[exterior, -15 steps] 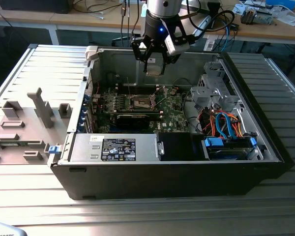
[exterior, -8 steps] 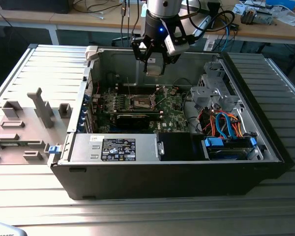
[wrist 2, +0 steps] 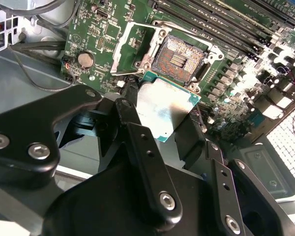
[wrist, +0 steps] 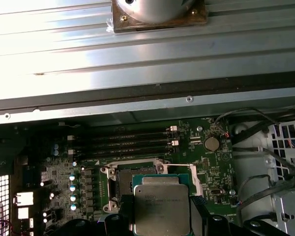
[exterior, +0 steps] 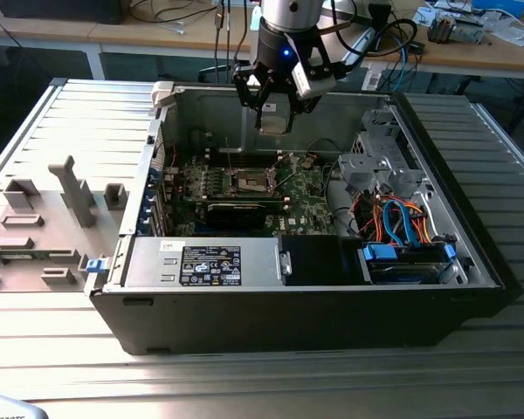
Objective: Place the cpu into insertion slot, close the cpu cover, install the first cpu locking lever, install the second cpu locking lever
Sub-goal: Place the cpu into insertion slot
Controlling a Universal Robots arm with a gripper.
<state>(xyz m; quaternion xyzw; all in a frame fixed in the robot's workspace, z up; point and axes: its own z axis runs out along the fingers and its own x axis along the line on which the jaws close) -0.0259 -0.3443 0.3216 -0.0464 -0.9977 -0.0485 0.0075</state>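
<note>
Gripper [exterior: 273, 120] jaws clamped on cpu [wrist 2: 164, 105], held flat above motherboard [wrist 2: 88, 34]; bare insertion slot [wrist 2: 179, 56] lay below, slightly offset (cpu cover [wrist 2: 124, 46] open).

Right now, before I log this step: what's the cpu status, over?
Gripper shut on the cpu. Held above the insertion slot, not seated. The cpu cover open. The cpu between the jaws.
</note>
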